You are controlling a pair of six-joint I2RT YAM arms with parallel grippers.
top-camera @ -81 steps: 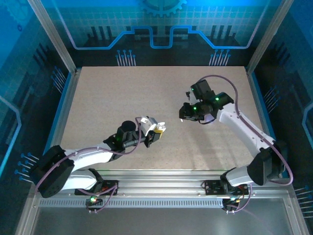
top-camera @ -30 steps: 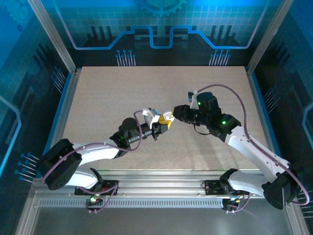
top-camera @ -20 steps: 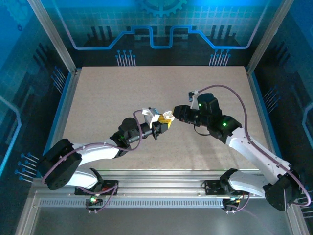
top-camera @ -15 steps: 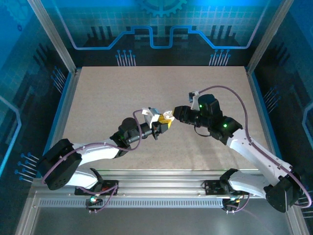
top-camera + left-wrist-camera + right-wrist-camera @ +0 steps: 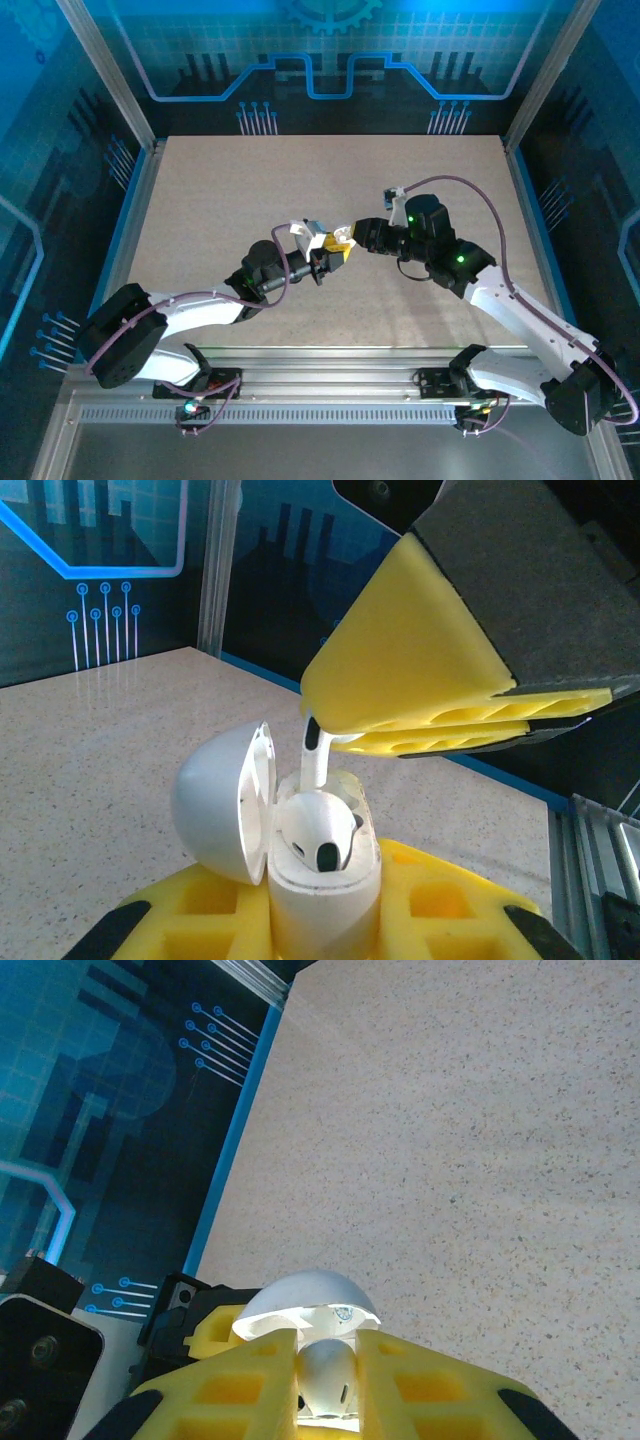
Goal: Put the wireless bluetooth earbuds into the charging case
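The charging case [image 5: 320, 900] is white, its lid [image 5: 215, 800] swung open to the left, and my left gripper [image 5: 325, 925] is shut on its body. One earbud [image 5: 318, 832] sits in the case. A second earbud [image 5: 313, 752] hangs stem-first over the open case, pinched by my right gripper [image 5: 325, 725]. In the right wrist view that earbud [image 5: 325, 1375] is squeezed between the yellow pads of the right gripper [image 5: 328, 1360], with the case lid [image 5: 310, 1300] just beyond. From above, the left gripper [image 5: 320, 252] and right gripper [image 5: 345, 240] meet tip to tip at mid-table.
The speckled beige table [image 5: 250, 190] lies open around both arms. Metal frame posts [image 5: 110, 80] and blue walls ring it. A ribbed rail [image 5: 330, 375] runs along the near edge by the arm bases.
The two arms, apart at first, have come together at mid-table. Over the last second the right gripper with its earbud has stayed still at the open case; the left holds steady.
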